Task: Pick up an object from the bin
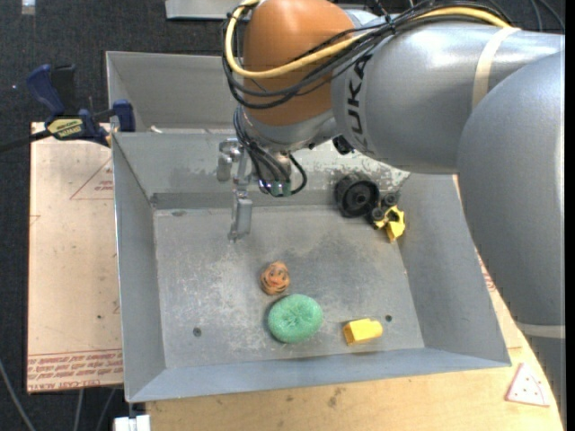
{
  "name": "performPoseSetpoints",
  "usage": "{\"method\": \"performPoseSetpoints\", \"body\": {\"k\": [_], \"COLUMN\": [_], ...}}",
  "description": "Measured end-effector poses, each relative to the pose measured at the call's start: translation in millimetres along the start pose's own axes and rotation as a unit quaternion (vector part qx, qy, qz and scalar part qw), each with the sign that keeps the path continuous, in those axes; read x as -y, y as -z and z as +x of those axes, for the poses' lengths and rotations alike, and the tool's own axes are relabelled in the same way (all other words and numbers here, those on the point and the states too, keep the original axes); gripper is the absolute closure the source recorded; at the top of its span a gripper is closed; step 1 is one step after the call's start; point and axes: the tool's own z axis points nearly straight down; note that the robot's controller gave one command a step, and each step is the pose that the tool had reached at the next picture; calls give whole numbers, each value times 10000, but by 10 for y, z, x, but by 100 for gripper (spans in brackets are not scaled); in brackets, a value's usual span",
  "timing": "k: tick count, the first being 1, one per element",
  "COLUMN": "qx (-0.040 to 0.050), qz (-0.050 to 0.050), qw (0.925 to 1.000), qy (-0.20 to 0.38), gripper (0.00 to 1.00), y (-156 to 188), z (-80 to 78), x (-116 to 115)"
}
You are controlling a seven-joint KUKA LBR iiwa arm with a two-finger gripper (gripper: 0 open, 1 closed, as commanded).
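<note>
Fingers (240, 215): a slim grey bar hangs straight down from the wrist, its tip low over bare floor in the back left part of the bin (135, 277). I cannot tell whether they stand wide or narrow.
Under the fingers: scuffed grey metal, just in front of the fold where the back wall slopes up.
Nearest thing: a small orange ball (276, 277) with darker marks on it. It lies on the floor in front of the fingers and a little to their right in the view, apart from them.
Next out: a green round pad (294, 319), on the far side of the orange ball from the fingers, toward the front wall. The two lie just beside each other; I cannot tell whether they touch.
Black wheel (355, 196): well apart from the fingers, to their right in the view, at the foot of the back wall.
Yellow piece (392, 224): just beside the black wheel, on the side away from the fingers.
Yellow block (362, 331): about as far out, to the front right of the fingers. It lies near the green pad, apart from it, close to the front wall.
Above the fingers: the orange cover (292, 52) at the wrist, looped with yellow and black cables. The grey arm (431, 88) runs off to the right of the view.
</note>
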Motion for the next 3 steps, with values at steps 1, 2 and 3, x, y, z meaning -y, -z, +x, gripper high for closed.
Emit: {"method": "performPoseSetpoints", "body": {"k": [1, 2, 3], "qx": [41, 49, 37], "qz": [-7, -6, -3], "qw": [10000, 9993, 10000], "qy": [-15, 381, 59], "gripper": [0, 0, 0], "y": [55, -102, -370], "z": [-16, 412, 673], "x": [9, 308, 572]}}
